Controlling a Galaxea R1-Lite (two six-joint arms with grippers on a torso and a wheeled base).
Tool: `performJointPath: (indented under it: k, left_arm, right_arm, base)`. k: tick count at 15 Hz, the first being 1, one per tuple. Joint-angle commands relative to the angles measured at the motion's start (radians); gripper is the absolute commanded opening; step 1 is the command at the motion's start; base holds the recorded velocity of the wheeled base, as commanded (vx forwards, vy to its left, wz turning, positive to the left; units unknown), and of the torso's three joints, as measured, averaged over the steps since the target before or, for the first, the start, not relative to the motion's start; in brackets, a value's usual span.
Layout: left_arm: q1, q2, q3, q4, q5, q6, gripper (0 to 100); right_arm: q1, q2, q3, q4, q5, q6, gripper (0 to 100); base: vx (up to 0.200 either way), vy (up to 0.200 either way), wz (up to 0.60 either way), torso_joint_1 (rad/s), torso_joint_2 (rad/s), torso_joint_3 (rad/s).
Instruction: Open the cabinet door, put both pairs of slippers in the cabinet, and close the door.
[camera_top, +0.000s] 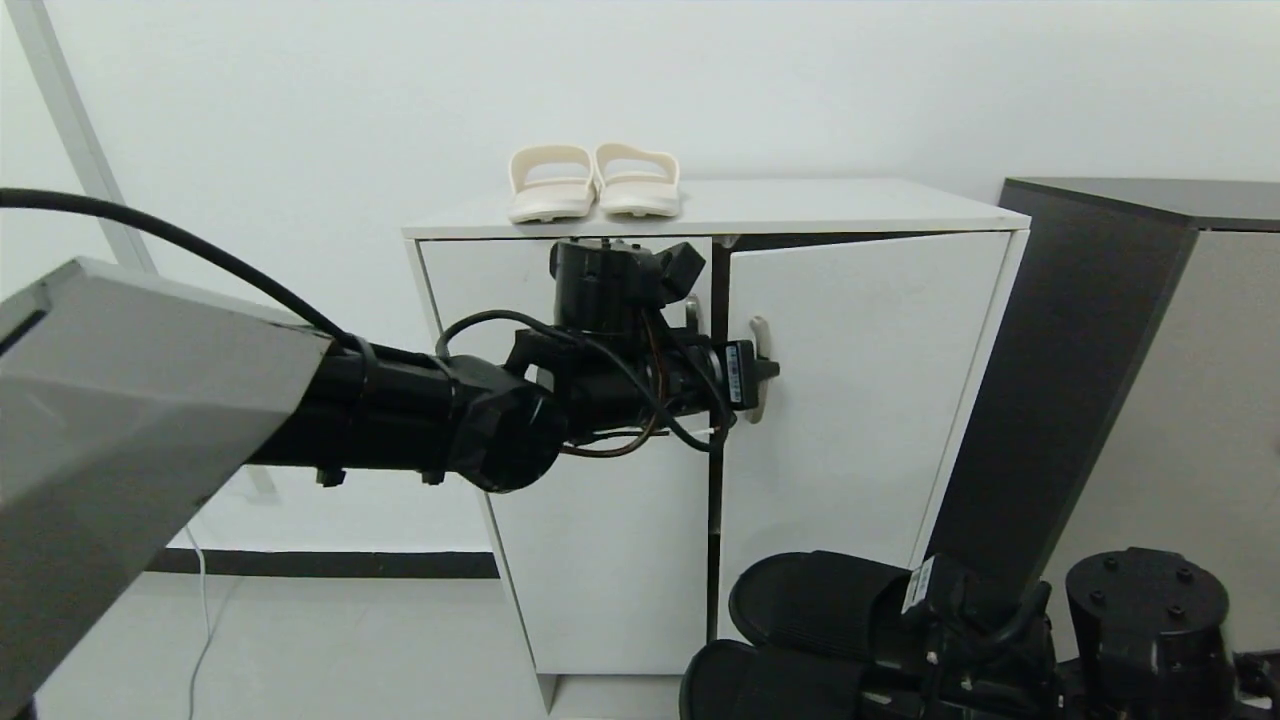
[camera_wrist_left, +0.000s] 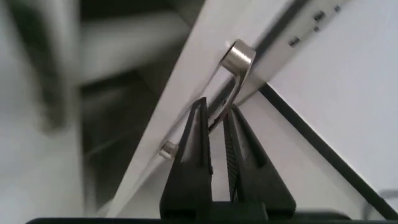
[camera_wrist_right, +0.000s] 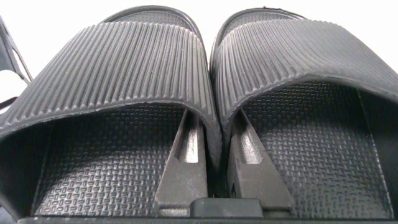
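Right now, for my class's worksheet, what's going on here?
The left gripper is shut on the handle of the right door, which looks slightly ajar. The right gripper holds the black slippers pinched together, low in front of the cabinet. The beige slippers sit on top of it.

White wall (camera_top: 300, 90) meets pale floor (camera_top: 300, 650) at a black skirting strip (camera_top: 320, 564); a dark unit (camera_top: 1100, 350) stands right.

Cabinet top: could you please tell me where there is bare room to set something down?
The white cabinet top is bare from the cream slide slippers rightward to its edge by the dark grey cabinet. Left of the slippers only a narrow strip remains. The crowded spot is lower down, where the left gripper is shut on the curved metal handle.
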Motion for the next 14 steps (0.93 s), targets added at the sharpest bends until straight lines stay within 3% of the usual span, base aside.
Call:
performJointPath:
  k: [1, 7, 8, 10, 14]
  left_arm:
    - [-0.022, -0.088, 0.071, -0.009, 0.004, 0.003, 0]
    - [-0.019, -0.239, 0.272, -0.108, 0.007, -0.002, 0]
    - [-0.012, -0.242, 0.278, -0.118, 0.006, -0.003, 0]
    - [0.05, -0.209, 0.261, -0.16, -0.001, -0.013, 0]
    - [0.089, -0.113, 0.16, -0.186, -0.001, -0.085, 0]
  right_arm:
    - [0.009, -0.004, 0.001, 0.0, -0.002, -0.001, 0]
    - [0.019, -0.004, 0.005, 0.0, -0.008, -0.001, 0]
    - [0.019, -0.004, 0.005, 0.0, -0.008, -0.002, 0]
    - [0.024, -0.005, 0.003, 0.0, -0.011, -0.002, 0]
    - [0.035, -0.019, 0.006, 0.0, -0.014, -0.002, 0]
  base:
    - [0.0, 0.0, 0.0, 0.0, 0.0, 0.0]
    - [0.0, 0.0, 0.0, 0.0, 0.0, 0.0]
    - [0.0, 0.0, 0.0, 0.0, 0.0, 0.0]
    - [0.0, 0.0, 0.0, 0.0, 0.0, 0.0]
    - [0.0, 0.0, 0.0, 0.0, 0.0, 0.0]
